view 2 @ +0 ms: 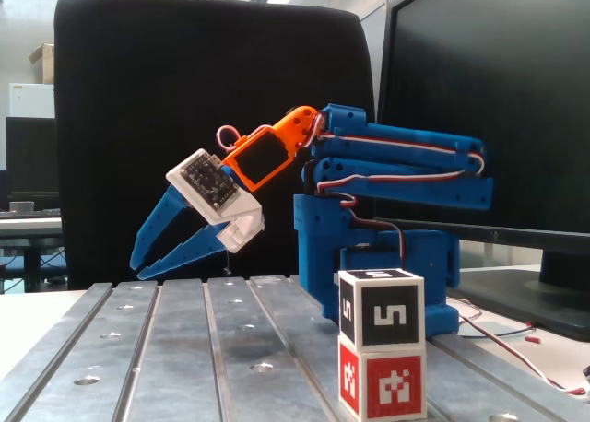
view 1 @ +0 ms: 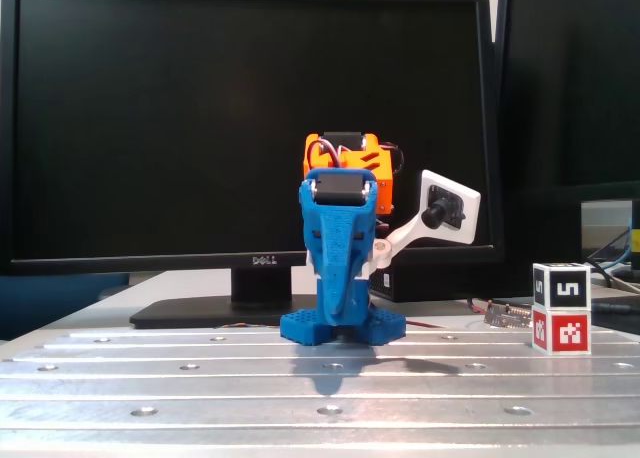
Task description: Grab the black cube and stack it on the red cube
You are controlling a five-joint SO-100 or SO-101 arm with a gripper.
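The black cube [view 1: 563, 283] [view 2: 383, 309] sits squarely on top of the red cube [view 1: 561, 332] [view 2: 385, 380], at the right of the metal table in both fixed views. My gripper [view 2: 143, 267] hangs above the table, well to the left of the stack. Its blue fingers [view 2: 164, 230] point down and left, slightly apart, with nothing between them. The blue arm [view 2: 396, 159] is folded low over its base. Seen from the front, the arm [view 1: 338, 243] stands at the table's middle, far left of the cubes.
The slotted aluminium table [view 2: 184, 348] has bolt holes along its grooves. A Dell monitor [view 1: 250, 128] stands behind the arm, and a black chair back [view 2: 184, 90] rises behind the gripper. Loose wires [view 2: 516, 344] lie by the arm's base [view 2: 406, 275].
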